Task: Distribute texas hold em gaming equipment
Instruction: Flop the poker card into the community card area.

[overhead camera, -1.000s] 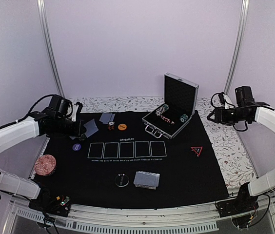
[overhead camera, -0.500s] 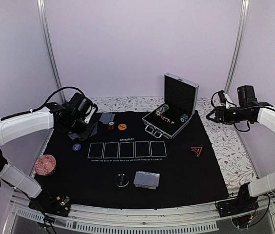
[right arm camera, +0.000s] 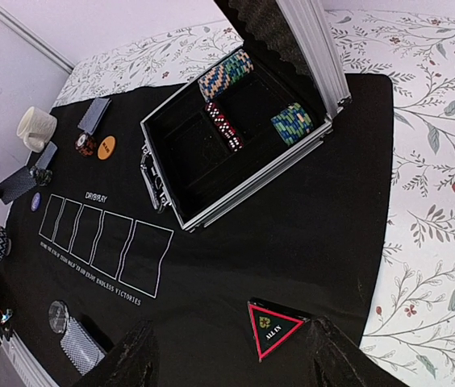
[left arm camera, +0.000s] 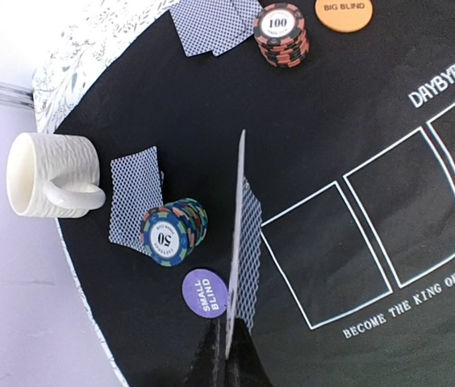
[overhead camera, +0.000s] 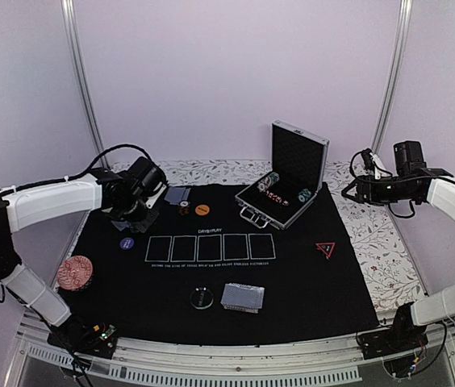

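Note:
My left gripper (left arm camera: 229, 355) is shut on one grey-blue-backed playing card (left arm camera: 240, 234), held on edge just above the black mat, right of the purple SMALL BLIND disc (left arm camera: 205, 292). In the top view this gripper (overhead camera: 136, 214) is at the mat's far left. A blue chip stack (left arm camera: 173, 231) and dealt cards (left arm camera: 135, 197) lie beside it. More cards (left arm camera: 211, 22), a red chip stack (left arm camera: 281, 32) and the orange BIG BLIND disc (left arm camera: 344, 12) lie further on. My right gripper (right arm camera: 227, 359) is open, high above the red-edged triangle marker (right arm camera: 273, 326).
A cream mug (left arm camera: 46, 175) stands at the mat's left edge. The open aluminium case (overhead camera: 284, 181) with chips stands at the back, right of centre. The card deck (overhead camera: 242, 297) and a black-and-white disc (overhead camera: 202, 297) lie near the front. A round red-patterned object (overhead camera: 75, 272) sits at the front left.
My left arm has swung from the left edge in over the mat, carrying the card to the right. The right arm has barely moved.

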`<state>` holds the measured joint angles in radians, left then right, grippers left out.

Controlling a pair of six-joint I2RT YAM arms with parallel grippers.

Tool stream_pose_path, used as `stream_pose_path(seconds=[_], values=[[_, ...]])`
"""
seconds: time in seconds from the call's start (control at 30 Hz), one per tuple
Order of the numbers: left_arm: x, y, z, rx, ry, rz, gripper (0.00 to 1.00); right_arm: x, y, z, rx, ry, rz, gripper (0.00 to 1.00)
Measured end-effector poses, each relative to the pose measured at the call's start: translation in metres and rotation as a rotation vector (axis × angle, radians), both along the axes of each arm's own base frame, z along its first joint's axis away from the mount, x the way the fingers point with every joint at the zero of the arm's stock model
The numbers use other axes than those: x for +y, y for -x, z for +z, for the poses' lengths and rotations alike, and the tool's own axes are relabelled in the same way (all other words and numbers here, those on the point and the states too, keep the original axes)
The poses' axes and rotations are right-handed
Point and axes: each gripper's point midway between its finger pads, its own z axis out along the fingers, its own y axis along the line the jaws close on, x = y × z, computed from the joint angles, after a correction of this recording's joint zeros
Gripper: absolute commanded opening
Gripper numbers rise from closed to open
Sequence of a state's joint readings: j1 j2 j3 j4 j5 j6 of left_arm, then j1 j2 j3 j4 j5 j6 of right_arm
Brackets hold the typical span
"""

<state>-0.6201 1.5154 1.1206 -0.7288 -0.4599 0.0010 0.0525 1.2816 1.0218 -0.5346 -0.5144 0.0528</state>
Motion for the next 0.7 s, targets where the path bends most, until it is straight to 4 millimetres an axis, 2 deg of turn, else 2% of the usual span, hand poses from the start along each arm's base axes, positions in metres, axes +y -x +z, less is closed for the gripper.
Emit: stream_pose_path(seconds=[0.2,0.47,0.57,0.7], values=[[-0.009,-0.002,-0.017,0.014,-0.127,-0.046,0.00,0.001,0.003,0.003,-0.010,-0.006,0.008,0.65],[-0.005,-0.005,-0.048,0.034,-0.340,-0.080,0.00,0.003,0.005,0.004,-0.009,-0.014,0.016,0.65],[-0.010,0.001,-0.058,0.036,-0.371,-0.118,0.00,0.003,0.005,0.004,-0.008,-0.015,0.017,0.65],[-0.014,0.019,-0.078,0.074,-0.396,-0.178,0.00,0.004,0.006,0.002,-0.003,-0.019,0.022,0.65]])
